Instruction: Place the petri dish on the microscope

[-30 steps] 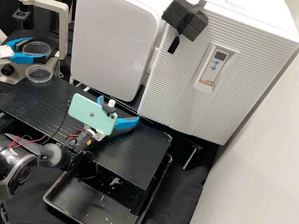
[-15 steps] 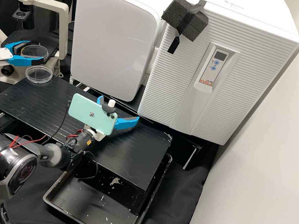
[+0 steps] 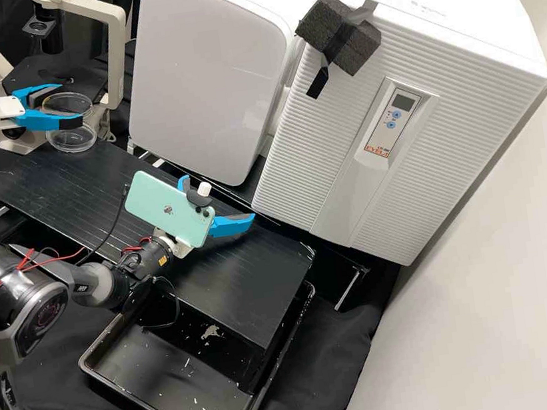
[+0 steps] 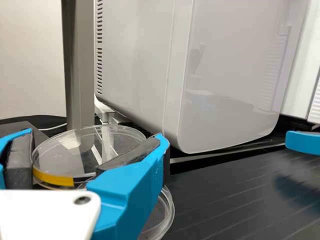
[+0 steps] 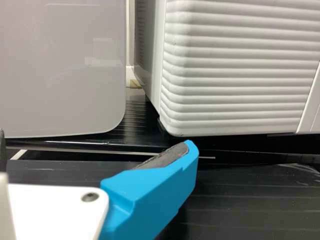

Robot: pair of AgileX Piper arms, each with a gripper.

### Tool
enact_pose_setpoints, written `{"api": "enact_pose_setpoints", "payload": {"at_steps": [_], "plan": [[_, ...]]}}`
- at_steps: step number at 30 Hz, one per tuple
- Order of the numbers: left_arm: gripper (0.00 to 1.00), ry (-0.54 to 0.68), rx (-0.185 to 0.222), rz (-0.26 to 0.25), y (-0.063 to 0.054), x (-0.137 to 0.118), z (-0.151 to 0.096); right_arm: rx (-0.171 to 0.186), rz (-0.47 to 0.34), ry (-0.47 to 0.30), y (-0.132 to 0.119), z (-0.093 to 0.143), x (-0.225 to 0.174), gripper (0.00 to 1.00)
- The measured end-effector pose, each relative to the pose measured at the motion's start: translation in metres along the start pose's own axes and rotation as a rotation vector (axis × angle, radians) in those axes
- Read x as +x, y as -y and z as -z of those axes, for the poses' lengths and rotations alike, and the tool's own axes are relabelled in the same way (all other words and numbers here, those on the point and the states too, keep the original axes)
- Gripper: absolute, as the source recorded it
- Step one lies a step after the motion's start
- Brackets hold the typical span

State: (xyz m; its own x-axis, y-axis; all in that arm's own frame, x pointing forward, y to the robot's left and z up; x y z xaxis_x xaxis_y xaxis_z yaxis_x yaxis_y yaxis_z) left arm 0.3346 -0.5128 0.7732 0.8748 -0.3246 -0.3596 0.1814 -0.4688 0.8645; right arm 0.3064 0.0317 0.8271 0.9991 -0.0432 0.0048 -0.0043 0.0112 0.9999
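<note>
In the high view my left gripper (image 3: 71, 104) is shut on a clear petri dish (image 3: 65, 100), held roughly level at the near side of the microscope (image 3: 118, 57). Below it, a second clear round dish (image 3: 73, 140) lies on the far left end of the black stand, partly overlapped by the held one. The left wrist view has the held dish (image 4: 100, 150), with yellow tape on its side, between the pads of my left gripper (image 4: 95, 136). My right gripper (image 3: 219, 202) stands open and empty over the stand; its fingers (image 5: 155, 187) are far apart in the right wrist view.
The black stand (image 3: 111, 199) runs diagonally, with a black tray (image 3: 156, 388) below its near end. Behind it are a white cabinet (image 3: 209, 72) and a ribbed white unit (image 3: 324, 131) with black foam. The right gripper's finger (image 4: 302, 142) shows in the left wrist view.
My left gripper and its dish first shifted slightly left, then came down and a little right, so the held dish now overlaps the lower one in the high view. The right arm kept still.
</note>
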Motion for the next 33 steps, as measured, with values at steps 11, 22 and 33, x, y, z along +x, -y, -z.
{"api": "enact_pose_setpoints", "payload": {"at_steps": [11,22,33], "plan": [[0.00,0.032,-0.014,0.056,0.017,-0.003,-0.014,0.000,0.000,0.000,0.000,0.000,0.000,1.00],[0.00,0.063,0.035,0.078,0.024,-0.003,-0.024,0.000,0.000,0.000,0.000,0.000,0.000,1.00],[0.00,0.047,0.053,0.063,0.020,-0.010,-0.022,0.000,0.000,0.000,0.000,0.000,0.000,1.00]]}}
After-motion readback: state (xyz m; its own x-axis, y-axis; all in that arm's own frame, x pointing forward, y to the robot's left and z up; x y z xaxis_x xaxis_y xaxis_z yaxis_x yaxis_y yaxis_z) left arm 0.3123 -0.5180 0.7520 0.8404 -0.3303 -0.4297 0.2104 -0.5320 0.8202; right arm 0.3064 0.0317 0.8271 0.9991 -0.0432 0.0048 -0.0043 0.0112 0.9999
